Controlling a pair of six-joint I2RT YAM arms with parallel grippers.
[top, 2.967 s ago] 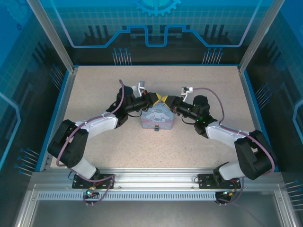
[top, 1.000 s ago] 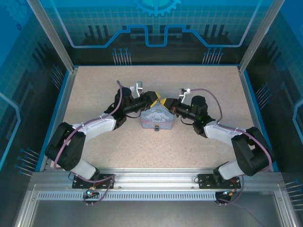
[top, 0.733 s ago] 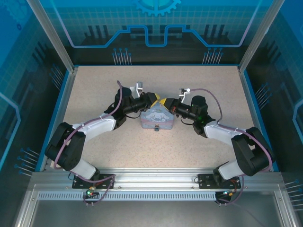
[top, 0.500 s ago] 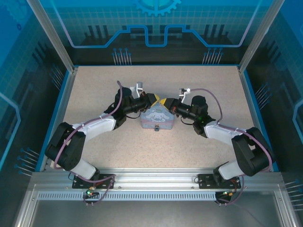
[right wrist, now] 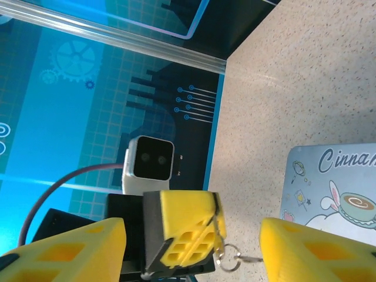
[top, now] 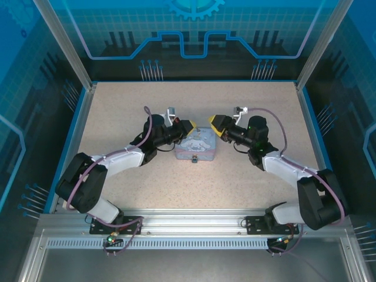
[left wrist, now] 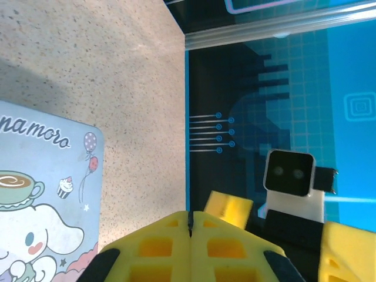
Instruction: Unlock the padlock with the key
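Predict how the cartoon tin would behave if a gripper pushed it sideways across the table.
The tin lies flat on a broad base, so it would probably slide over the table, not tip or roll. Its smooth printed top looks slippery to pinch. The padlock at its near edge may swing.

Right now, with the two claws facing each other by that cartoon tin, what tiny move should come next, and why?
Probably the right claw should move back in to take hold of the key. The left claw is shut on the key's ring, the right claw stands open and apart, and the padlock looks untouched.
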